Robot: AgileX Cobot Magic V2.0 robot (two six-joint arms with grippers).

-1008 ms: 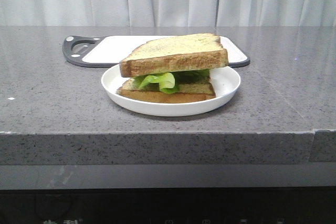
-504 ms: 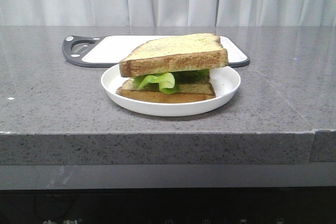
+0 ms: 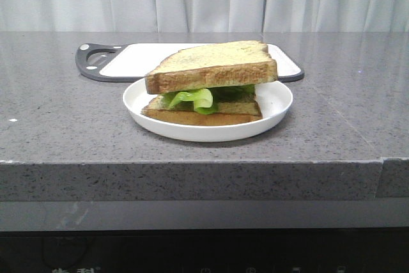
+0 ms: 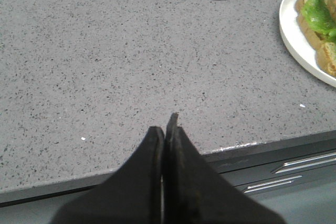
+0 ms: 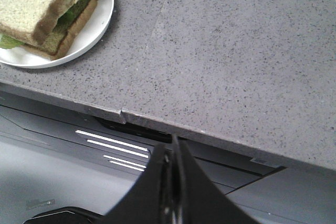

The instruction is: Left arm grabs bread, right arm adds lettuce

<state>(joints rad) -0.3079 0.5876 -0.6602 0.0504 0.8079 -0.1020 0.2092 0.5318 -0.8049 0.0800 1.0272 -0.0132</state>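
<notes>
Bread (image 3: 214,61), the thick slice with the dark brown crust, lies as the top layer of a sandwich on a white plate (image 3: 276,101) in the front view, tilted a little, its high corner toward 1 o'clock. Under it the lettuce (image 3: 195,99) shows as a bright green ruffle, peeking out toward 7 o'clock above a thinner bottom slice (image 3: 198,117). Behind the plate, at 12 o'clock, a white cutting board (image 3: 140,55) with a dark rim and handle lies flat on the grey speckled counter (image 3: 57,119); the plate's far rim overlaps its near edge in this view. Neither arm appears here. From the left wrist camera, the left gripper (image 4: 167,124) hangs over the counter's front edge, its two black fingers pressed together with nothing between them; the plate's rim (image 4: 294,40) and a bit of lettuce (image 4: 316,13) sit well apart at 2 o'clock. From the right wrist camera, the right gripper (image 5: 172,145) is likewise closed and empty, just off the counter's front edge, with the bread (image 5: 31,1) on its plate (image 5: 97,22) well apart at 10 o'clock.
</notes>
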